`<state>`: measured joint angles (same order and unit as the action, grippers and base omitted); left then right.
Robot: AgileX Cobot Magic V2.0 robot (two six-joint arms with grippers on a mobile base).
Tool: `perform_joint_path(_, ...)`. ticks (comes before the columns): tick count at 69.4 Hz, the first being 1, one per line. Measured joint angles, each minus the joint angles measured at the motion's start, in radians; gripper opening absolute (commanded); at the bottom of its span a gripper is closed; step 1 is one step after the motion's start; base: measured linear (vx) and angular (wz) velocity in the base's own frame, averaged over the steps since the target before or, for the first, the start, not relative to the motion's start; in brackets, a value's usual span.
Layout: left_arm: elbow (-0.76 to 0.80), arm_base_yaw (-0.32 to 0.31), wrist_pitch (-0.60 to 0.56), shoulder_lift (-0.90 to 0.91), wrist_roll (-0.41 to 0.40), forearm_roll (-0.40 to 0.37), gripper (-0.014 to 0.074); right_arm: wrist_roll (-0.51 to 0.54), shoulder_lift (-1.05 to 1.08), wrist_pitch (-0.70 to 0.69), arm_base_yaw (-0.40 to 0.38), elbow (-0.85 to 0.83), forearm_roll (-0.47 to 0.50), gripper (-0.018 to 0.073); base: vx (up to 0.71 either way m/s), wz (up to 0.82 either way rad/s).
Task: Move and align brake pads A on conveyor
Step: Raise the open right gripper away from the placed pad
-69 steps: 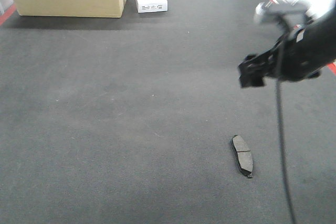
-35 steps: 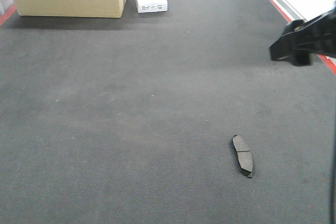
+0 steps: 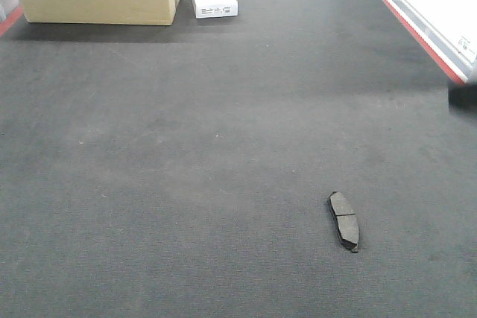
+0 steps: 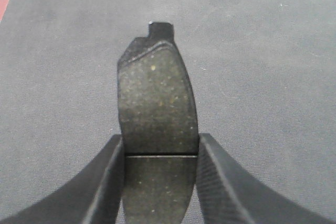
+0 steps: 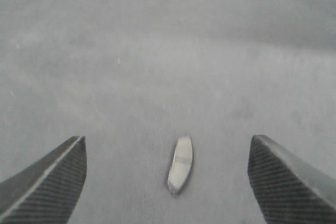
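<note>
Only the left wrist view showed the left pincer clamped on a brake pad, while the front view caught a second pad lying on the conveyor before the wide-apart right pincer.

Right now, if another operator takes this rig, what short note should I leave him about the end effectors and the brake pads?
Left end effector: shut on one brake pad, gripped at its groove.
Right end effector: open, empty, above the conveyor.
Second pad lies flat on it.
Done: seemingly that pad placed.
Left: set the held pad beside it, aligned; no other pads in view.
</note>
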<state>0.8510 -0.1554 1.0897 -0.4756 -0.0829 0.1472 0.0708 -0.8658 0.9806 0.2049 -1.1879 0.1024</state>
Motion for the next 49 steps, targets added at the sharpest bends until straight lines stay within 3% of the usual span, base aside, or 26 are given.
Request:
perform_joint_path(21,0.000,0.000,0.000,0.000,0.000,0.000,-0.0006,-0.001,0.260,-0.108,0.000,0.320,0.000,0.0592,0.00,0.00)
perform_joint_path(49,0.000,0.000,0.000,0.000,0.000,0.000,-0.0006,-0.002,0.294,-0.112,0.000,0.355,0.001,0.0592,0.00,0.00)
